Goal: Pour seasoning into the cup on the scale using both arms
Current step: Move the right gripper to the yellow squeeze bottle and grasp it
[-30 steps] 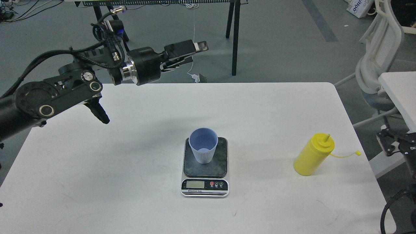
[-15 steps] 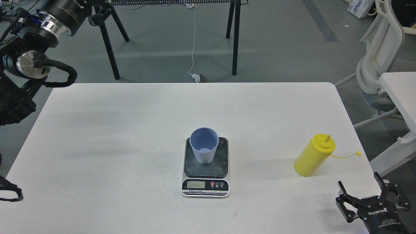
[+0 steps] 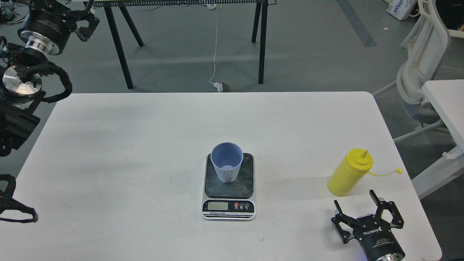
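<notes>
White table (image 3: 127,145) lies mostly bare. Cup (image 3: 227,161) sits on scale (image 3: 228,186), centre. Bottle (image 3: 349,172) stands near the right edge, my right gripper (image 3: 366,212) spread just beside it; left gripper (image 3: 81,21) spread, far left.

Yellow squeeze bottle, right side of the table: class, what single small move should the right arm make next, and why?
Probably ease the right tool forward and up to the yellow squeeze bottle so its open fingers come either side of the body. The bottle stands upright and untouched just beyond the tool, its cap hangs off on the tether, and the cup already sits on the scale.
</notes>
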`<state>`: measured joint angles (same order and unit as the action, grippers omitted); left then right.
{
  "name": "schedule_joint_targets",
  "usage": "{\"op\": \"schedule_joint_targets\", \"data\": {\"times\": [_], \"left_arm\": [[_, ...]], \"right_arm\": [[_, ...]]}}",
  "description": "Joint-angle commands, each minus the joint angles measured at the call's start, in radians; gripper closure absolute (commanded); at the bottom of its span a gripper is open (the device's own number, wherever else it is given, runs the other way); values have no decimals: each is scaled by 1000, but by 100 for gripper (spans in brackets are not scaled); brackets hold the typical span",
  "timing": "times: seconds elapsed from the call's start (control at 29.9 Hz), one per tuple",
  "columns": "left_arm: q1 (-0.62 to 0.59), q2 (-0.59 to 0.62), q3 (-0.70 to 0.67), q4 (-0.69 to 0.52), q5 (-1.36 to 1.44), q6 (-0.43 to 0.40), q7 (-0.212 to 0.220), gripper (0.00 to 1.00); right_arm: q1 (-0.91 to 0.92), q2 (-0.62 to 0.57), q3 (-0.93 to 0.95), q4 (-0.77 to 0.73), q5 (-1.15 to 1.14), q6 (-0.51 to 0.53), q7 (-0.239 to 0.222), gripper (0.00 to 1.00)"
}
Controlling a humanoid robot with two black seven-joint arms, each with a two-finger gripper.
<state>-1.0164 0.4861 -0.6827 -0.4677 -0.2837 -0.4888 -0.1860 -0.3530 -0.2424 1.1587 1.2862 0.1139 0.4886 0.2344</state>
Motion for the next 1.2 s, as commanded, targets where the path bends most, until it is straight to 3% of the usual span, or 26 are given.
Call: {"op": "schedule_joint_targets", "data": {"times": [0.0, 0.53, 0.9, 1.0, 1.1, 1.17], "left_arm": [[1, 2, 2, 0, 1, 0, -1, 1], [36, 5, 9, 0, 3, 0, -4, 1], [39, 14, 9, 0, 3, 0, -4, 1], [39, 15, 9, 0, 3, 0, -4, 1], [39, 19, 9, 0, 2, 0, -3, 1], [39, 25, 8, 0, 3, 0, -3, 1]], "right_arm": [[40, 31, -1, -25, 3, 0, 0, 1], [181, 86, 7, -148, 4, 0, 8, 8], [321, 89, 4, -251, 4, 0, 40, 21], [354, 94, 4, -265, 4, 0, 43, 30], [374, 94, -4, -257, 3, 0, 40, 62], [393, 91, -4, -249, 1, 0, 39, 69]]}}
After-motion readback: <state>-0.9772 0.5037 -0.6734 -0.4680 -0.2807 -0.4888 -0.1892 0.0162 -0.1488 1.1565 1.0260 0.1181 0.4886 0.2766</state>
